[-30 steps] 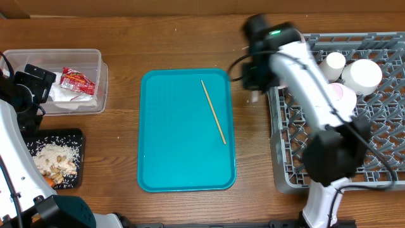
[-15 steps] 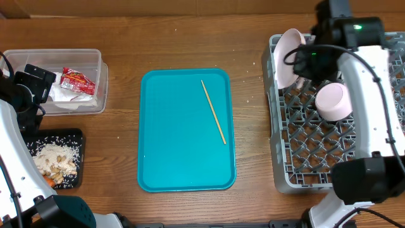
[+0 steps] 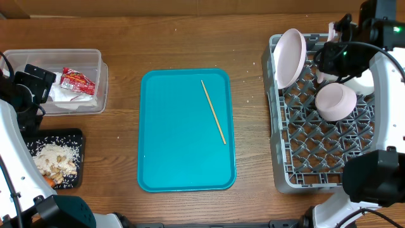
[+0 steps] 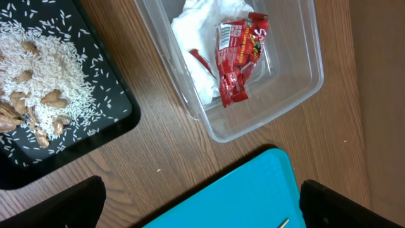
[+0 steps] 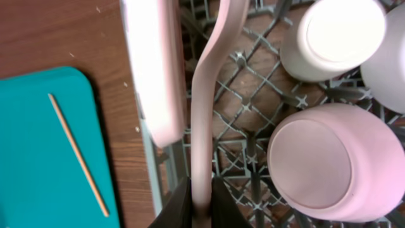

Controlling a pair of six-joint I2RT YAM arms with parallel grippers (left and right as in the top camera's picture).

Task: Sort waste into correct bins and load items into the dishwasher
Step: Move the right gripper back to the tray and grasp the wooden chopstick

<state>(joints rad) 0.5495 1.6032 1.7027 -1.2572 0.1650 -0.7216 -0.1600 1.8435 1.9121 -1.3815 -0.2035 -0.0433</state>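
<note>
My right gripper [image 5: 201, 209] is shut on the rim of a pale plate and holds it over the far left of the grey dish rack [image 3: 316, 164]; it also shows in the overhead view [image 3: 329, 54]. A pale pink plate [image 3: 289, 57] stands on edge in the rack, next to the held one. An upturned bowl [image 3: 336, 101], the cup [image 5: 342, 38] and a second bowl [image 5: 395, 63] sit in the rack. My left gripper [image 4: 202, 212] is open and empty near the clear tub [image 4: 304, 82], which holds the red wrapper [image 4: 237, 57] and napkins [image 4: 196, 38]. The black tray [image 4: 120, 114] holds rice scraps [image 4: 44, 69].
The teal serving tray [image 3: 183, 139] lies mid-table with a thin wooden stick [image 3: 213, 111] on it. A bit of orange carrot [image 3: 49, 182] shows at the black tray's near edge. Bare wood lies between the trays and the rack.
My right arm has swung from the teal tray's right edge to over the rack's far side. The plate now shows standing in the rack. The left arm has not moved.
</note>
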